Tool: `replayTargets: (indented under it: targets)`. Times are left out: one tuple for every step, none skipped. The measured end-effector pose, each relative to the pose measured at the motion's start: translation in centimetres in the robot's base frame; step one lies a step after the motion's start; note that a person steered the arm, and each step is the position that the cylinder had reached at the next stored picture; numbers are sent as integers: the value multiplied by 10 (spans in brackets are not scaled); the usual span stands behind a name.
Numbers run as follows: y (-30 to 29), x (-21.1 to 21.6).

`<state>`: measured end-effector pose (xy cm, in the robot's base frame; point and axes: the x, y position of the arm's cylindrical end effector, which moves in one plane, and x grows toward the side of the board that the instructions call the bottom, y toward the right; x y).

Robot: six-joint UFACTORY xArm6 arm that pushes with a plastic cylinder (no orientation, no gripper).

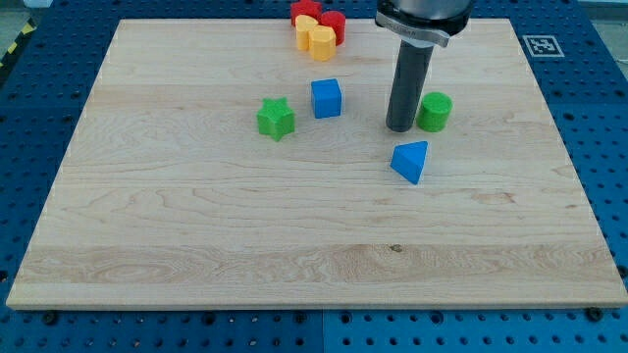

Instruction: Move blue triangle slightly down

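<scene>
The blue triangle [411,161] lies on the wooden board [196,245], right of the middle. My tip [399,127] rests on the board just above the triangle, toward the view's top, a small gap apart from it. The dark rod rises from there to the view's top edge. A green cylinder [434,111] stands close to the tip's right side.
A blue cube [327,98] and a green star [277,118] sit left of the tip. A cluster of red blocks [320,17] and yellow blocks [315,37] lies at the board's top edge. A blue pegboard [39,108] surrounds the board.
</scene>
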<state>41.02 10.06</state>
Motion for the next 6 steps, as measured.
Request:
replayTargets:
  targets:
    - [0,27]
    - [0,56]
    - [1,81]
    - [14,72]
    - [75,72]
    - [114,75]
